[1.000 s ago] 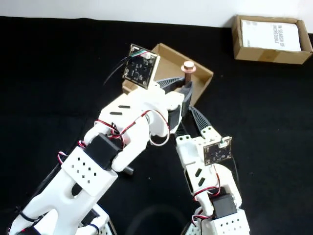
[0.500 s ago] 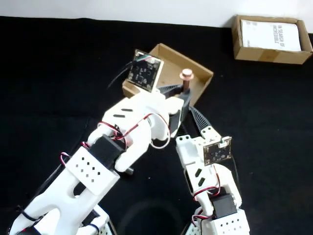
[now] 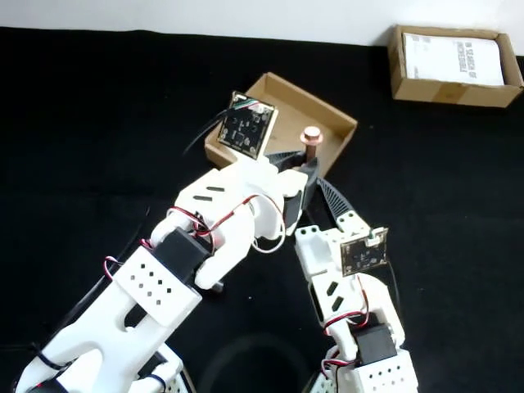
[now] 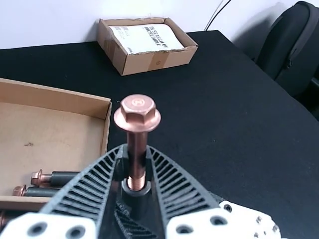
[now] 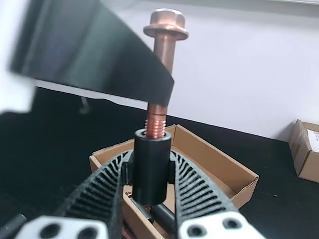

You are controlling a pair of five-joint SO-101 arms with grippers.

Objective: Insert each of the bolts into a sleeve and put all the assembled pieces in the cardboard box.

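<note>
Left jaws clamp the bolt (image 4: 136, 142) upright by its shank. Right jaws grip the black sleeve (image 5: 151, 169) beneath, so the thread tip, seemingly inside its mouth, lines up. Both hang beside the cardboard box (image 3: 286, 102), around the middle of the desk (image 3: 98, 123).

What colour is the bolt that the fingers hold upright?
Copper-coloured. The bolt shows best in the left wrist view.
</note>
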